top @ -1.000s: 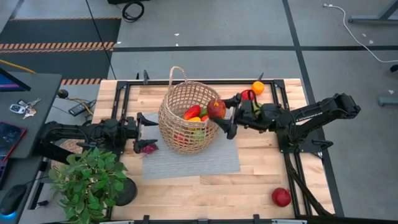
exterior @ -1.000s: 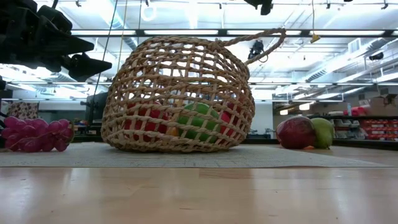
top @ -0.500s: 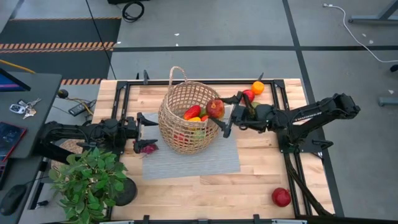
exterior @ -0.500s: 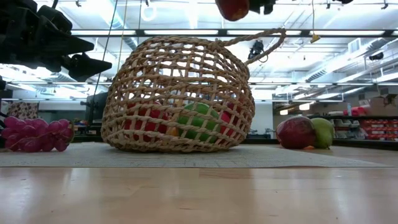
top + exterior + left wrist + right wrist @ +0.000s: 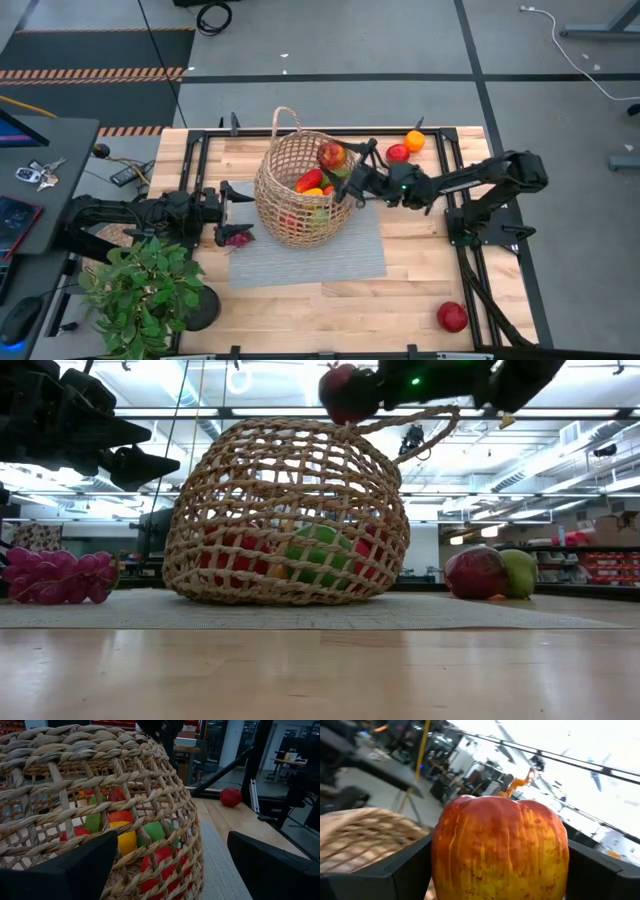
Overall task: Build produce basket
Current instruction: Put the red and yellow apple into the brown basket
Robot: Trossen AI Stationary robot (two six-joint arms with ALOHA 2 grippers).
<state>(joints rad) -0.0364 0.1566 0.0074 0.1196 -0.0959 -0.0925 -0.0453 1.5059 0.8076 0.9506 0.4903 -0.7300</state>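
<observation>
Your right gripper (image 5: 345, 172) has its fingers clamped on a red-and-yellow apple (image 5: 331, 155) and holds it above the basket (image 5: 297, 190), over the rim on the far right side; in the right wrist view the apple (image 5: 500, 847) sits between the two dark fingers (image 5: 385, 870). The basket stands on a grey mat (image 5: 310, 255) mid-table and already contains red, yellow and green produce (image 5: 125, 837). Your left gripper (image 5: 228, 212) waits just left of the basket, fingers spread wide with nothing between them, near a purple grape bunch (image 5: 58, 576). Outside the basket you have an orange (image 5: 414, 141) and a red fruit (image 5: 397, 153) at the far right, and another red fruit (image 5: 452, 317) at the near right edge.
</observation>
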